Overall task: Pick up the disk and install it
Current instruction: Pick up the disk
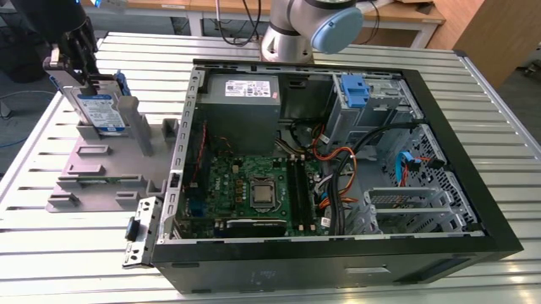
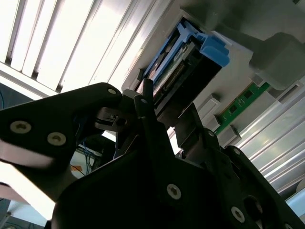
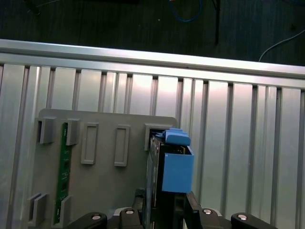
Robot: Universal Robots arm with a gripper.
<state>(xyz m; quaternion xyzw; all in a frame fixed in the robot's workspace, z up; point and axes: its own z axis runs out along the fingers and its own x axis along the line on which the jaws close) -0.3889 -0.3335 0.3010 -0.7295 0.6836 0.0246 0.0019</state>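
Nothing is coming through as readable text. In the exterior view the disk (image 1: 98, 104) is showing a blue-and-white label (image 1: 105, 118) on its upright face, and the lettering on it is too fine to make out. The power supply (image 1: 241, 111) is carrying a white label (image 1: 245, 87) on its upper face. Its dark lines of print are likewise blurring into illegible rows.

Arm's a silver-grey metal tube (image 1: 283, 41) with a pale blue round cap (image 1: 338, 28); matte black gripper (image 2: 169, 95), shiny silver screws (image 2: 173, 191) everywhere.
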